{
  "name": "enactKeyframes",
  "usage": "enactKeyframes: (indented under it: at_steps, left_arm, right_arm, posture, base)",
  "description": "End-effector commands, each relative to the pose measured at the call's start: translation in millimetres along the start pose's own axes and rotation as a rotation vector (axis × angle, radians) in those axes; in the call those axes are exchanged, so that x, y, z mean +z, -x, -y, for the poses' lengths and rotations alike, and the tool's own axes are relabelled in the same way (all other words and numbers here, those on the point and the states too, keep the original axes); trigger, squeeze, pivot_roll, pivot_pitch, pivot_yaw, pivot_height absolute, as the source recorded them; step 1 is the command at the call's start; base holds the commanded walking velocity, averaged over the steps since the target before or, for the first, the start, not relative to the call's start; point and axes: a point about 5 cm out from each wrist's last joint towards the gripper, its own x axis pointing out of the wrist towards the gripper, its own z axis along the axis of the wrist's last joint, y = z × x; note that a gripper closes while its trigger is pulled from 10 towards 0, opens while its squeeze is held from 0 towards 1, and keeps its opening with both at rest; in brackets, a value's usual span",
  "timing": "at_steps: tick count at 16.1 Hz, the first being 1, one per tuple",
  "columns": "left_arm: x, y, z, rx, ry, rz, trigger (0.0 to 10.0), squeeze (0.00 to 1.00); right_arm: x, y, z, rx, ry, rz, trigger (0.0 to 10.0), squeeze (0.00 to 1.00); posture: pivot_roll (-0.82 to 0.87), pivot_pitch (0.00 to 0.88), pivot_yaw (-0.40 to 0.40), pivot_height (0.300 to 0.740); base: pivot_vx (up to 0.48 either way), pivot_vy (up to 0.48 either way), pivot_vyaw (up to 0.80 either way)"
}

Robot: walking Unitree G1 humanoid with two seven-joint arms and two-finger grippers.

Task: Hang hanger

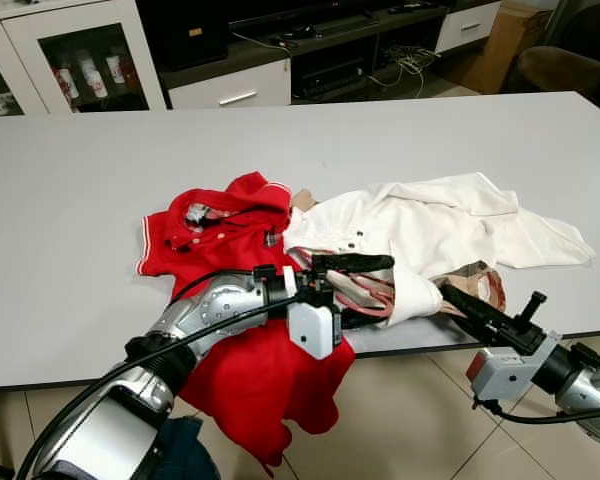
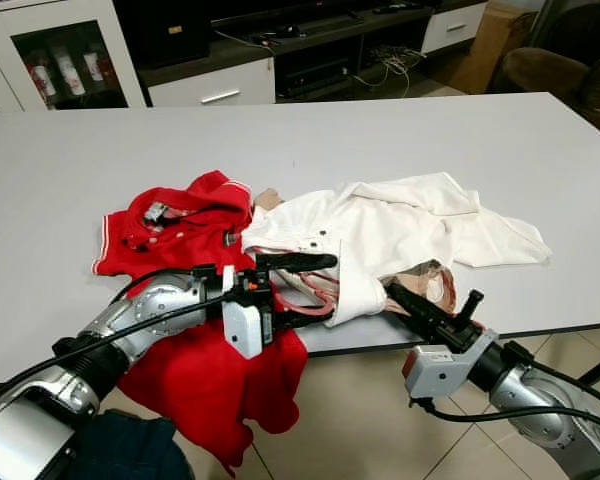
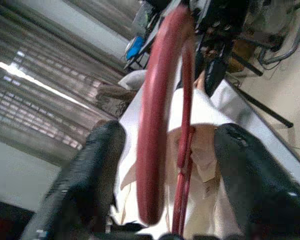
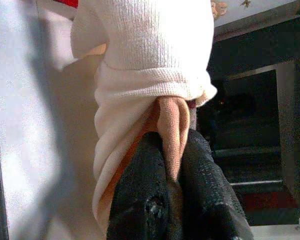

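Observation:
A red polo shirt [image 1: 230, 220] lies on the white table [image 1: 80, 200], its lower part hanging over the front edge. A white polo shirt [image 1: 450, 225] lies crumpled to its right. A pinkish-red hanger [image 1: 377, 290] sticks out from under the white shirt's near hem. My left gripper [image 1: 365, 292] is open, one finger above and one below the hanger; in the left wrist view the hanger bar [image 3: 160, 125] runs between the spread fingers [image 3: 95, 170]. My right gripper [image 1: 450, 293] reaches the hem from the right. In the right wrist view it [image 4: 172, 145] is shut on a tan strip [image 4: 171, 125] below the hem.
Glass-door cabinets [image 1: 70, 60] and a low TV stand [image 1: 310, 60] with cables stand beyond the table. A cardboard box [image 1: 510, 30] and a brown chair [image 1: 570, 70] are at the back right. Tiled floor [image 1: 420, 420] lies below the table's front edge.

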Motion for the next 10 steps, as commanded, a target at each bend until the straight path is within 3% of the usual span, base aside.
enactKeyframes:
  at_steps: [1, 10]
  left_arm:
    - [0.5, 0.3, -2.3, -0.027, -0.012, 0.012, 0.0, 0.00]
    - [3.7, 0.2, -4.7, -0.014, -0.035, 0.040, 0.0, 0.00]
  right_arm:
    - [0.6, -3.0, 2.6, -0.012, 0.006, 0.014, 10.0, 0.00]
    - [0.1, -3.0, 2.3, -0.016, 0.009, 0.009, 10.0, 0.00]
  posture:
    - [0.00, 0.073, 0.059, 0.740]
    - [0.00, 0.076, 0.058, 0.740]
  base:
    - [0.000, 0.000, 0.00]
    - [0.000, 0.000, 0.00]
